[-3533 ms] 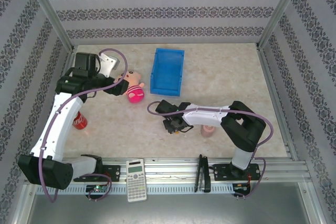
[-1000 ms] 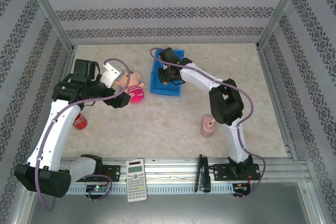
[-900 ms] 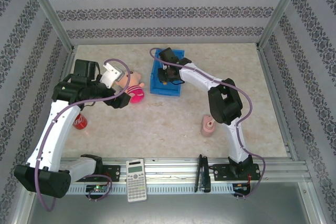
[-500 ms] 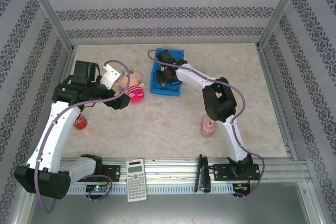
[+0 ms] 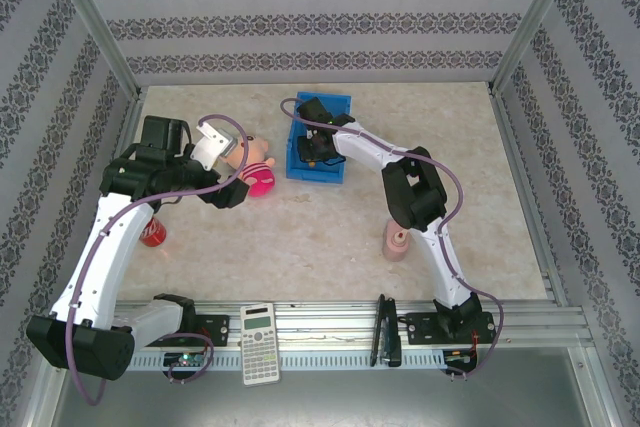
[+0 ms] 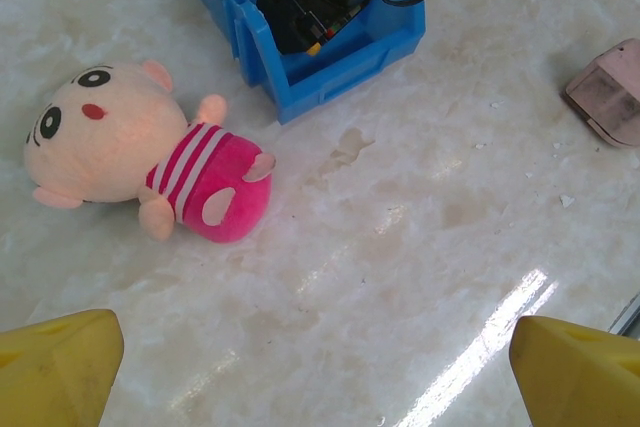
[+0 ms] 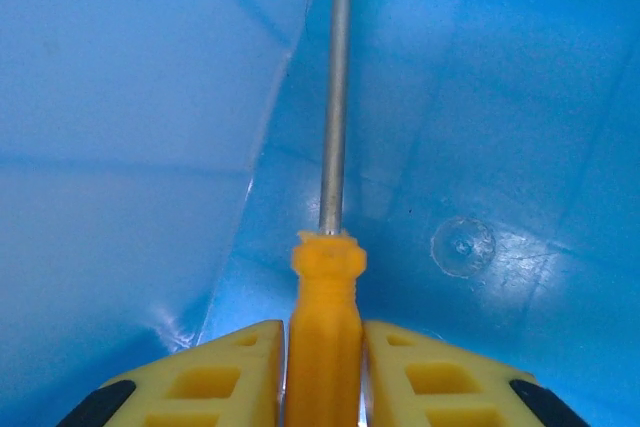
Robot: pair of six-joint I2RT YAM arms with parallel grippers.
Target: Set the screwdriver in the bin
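Over the table in the top view, the right gripper [image 5: 316,147] sits low inside the bin [image 5: 335,107], toward 12 o'clock. The left gripper [image 5: 232,194] hangs by the doll [image 5: 257,167], at the bin's 9 o'clock.

From the left wrist, its fingers [image 6: 60,367] are spread wide above bare tabletop.

From the right wrist, the yellow pads pinch the screwdriver [image 7: 327,347] by its orange handle, with the shaft pointing to 12 o'clock along the blue floor. The tip looks close to a wall. Letting go while it is braced there could flick it over the low rim.
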